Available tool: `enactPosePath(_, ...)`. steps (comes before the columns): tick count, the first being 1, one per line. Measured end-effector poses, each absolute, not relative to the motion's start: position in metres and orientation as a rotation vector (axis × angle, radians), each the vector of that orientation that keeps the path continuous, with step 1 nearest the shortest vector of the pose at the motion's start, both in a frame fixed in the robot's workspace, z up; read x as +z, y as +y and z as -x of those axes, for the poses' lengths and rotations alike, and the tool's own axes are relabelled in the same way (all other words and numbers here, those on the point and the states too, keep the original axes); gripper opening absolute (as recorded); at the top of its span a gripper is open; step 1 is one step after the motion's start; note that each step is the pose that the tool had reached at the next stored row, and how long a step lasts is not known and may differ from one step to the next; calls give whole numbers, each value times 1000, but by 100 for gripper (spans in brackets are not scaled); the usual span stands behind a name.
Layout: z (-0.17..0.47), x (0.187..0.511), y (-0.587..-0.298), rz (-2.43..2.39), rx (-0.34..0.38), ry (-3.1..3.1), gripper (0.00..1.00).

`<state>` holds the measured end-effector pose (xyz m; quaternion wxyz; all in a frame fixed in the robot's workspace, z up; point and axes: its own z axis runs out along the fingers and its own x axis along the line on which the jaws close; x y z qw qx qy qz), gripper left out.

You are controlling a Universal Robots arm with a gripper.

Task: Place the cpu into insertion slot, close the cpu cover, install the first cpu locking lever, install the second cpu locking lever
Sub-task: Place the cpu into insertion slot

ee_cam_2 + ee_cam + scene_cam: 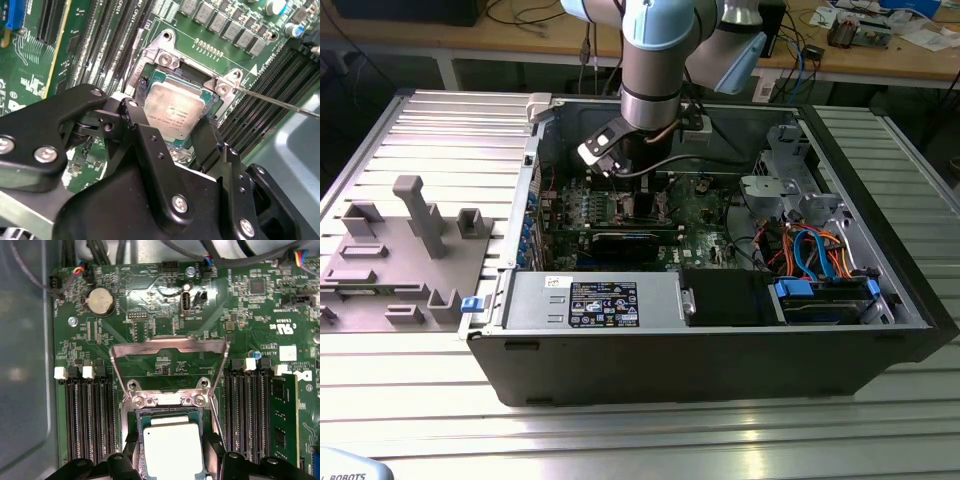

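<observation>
In the exterior view the arm [655, 70] reaches down into one open computer case [720, 350] on the counter [620, 440]; both wrist views show the hand [171, 122] at the insertion slot [165, 400], with one cpu [172, 450] lying inside its rim; whether the hand grasps the cpu or is released cannot be told; the first wrist view shows one cpu cover [169, 346] raised open; the second wrist view shows one thin lever [280, 102] alongside.

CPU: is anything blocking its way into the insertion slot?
Nothing visible does. The cpu cover is swung up and open, off the insertion slot, and the cpu is already squarely at the slot.
</observation>
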<state>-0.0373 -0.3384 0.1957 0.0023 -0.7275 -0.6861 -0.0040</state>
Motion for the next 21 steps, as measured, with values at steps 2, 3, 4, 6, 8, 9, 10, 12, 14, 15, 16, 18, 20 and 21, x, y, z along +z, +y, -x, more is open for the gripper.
enactPosePath(2, 37, 196, -338, 2302, -12, -2132, 62)
enactPosePath(3, 37, 196, -338, 2308, -12, -2125, 62)
enactPosePath(4, 37, 196, -338, 2311, -12, -2121, 62)
enactPosePath(6, 35, 196, -339, 2315, -12, -2117, 62)
enactPosePath(8, 34, 196, -339, 2316, -12, -2116, 62)
enactPosePath(9, 34, 196, -339, 2315, -12, -2116, 62)
enactPosePath(10, 34, 196, -339, 2311, -12, -2121, 62)
enactPosePath(12, 34, 196, -339, 2283, -12, -2151, 62)
enactPosePath(14, 34, 196, -338, 2258, -12, -2177, 62)
enactPosePath(15, 34, 196, -338, 2258, -12, -2177, 62)
enactPosePath(16, 34, 196, -338, 2258, -12, -2177, 62)
enactPosePath(18, 34, 196, -339, 2258, -12, -2177, 62)
enactPosePath(20, 34, 197, -339, 2258, -10, -2178, 60)
enactPosePath(21, 34, 197, -339, 2258, -10, -2178, 56)
